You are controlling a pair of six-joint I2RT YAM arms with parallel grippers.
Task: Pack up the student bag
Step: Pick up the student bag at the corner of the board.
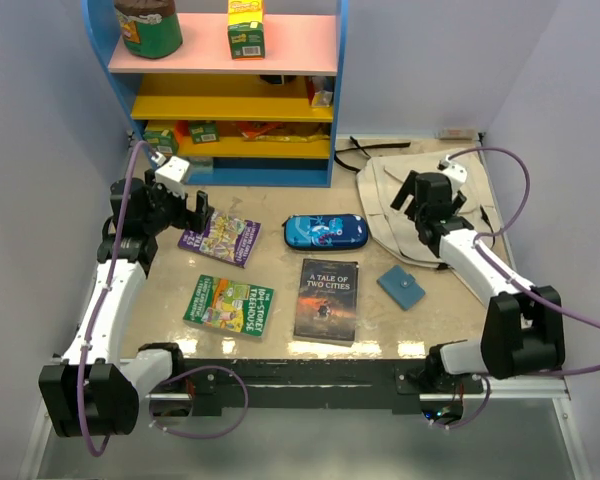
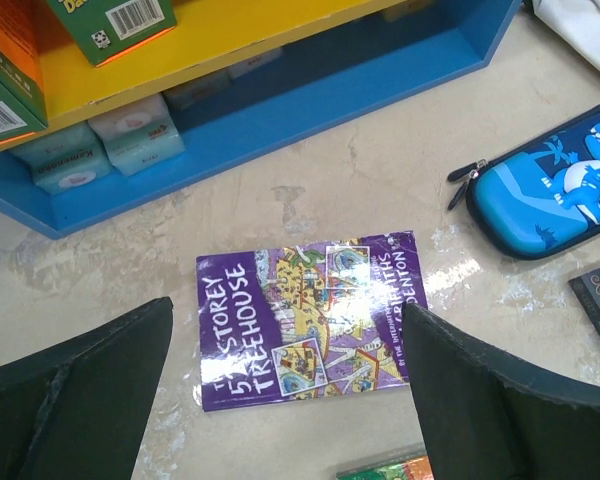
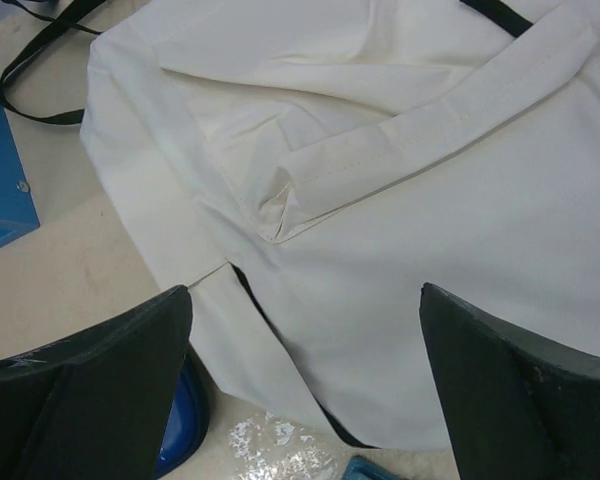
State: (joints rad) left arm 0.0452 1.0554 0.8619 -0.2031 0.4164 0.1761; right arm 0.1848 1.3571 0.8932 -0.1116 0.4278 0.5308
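Canvas of the student bag [image 1: 380,200] lies slumped flat at the far right of the table [image 1: 280,270], soft and cream-coloured, creased into shallow folds, with a broad stitched webbing strap [image 3: 430,130] laid across its top and a thin black strap end [image 3: 40,60] trailing off towards the shelf. The right gripper [image 1: 412,200] hangs directly above this cloth, its arm reaching forward from the near edge and bent at the elbow, the wrist tipped downward; its two dark, matte fingers [image 3: 500,390] stand spread wide with nothing between them. Just left of the bag sits a blue zip pencil case [image 1: 326,231], a glossy rounded oblong printed with a dinosaur. Nearer the arms lie a small teal wallet [image 1: 401,287] with a snap tab, a dark paperback [image 1: 327,300] titled A Tale of Two Cities, and a green paperback [image 1: 228,305], all flat on the pale, scuffed tabletop. Further left a purple paperback [image 2: 310,320], shiny and glare-streaked, lies flat below the left gripper [image 2: 288,305], whose arm rises steeply along the left side and folds over at the wrist; its fingers [image 2: 80,390] are likewise splayed wide and empty, one to each side of the book in the wrist view. Behind stands a blue shelf unit [image 1: 230,100] with pink and yellow boards holding cartons.
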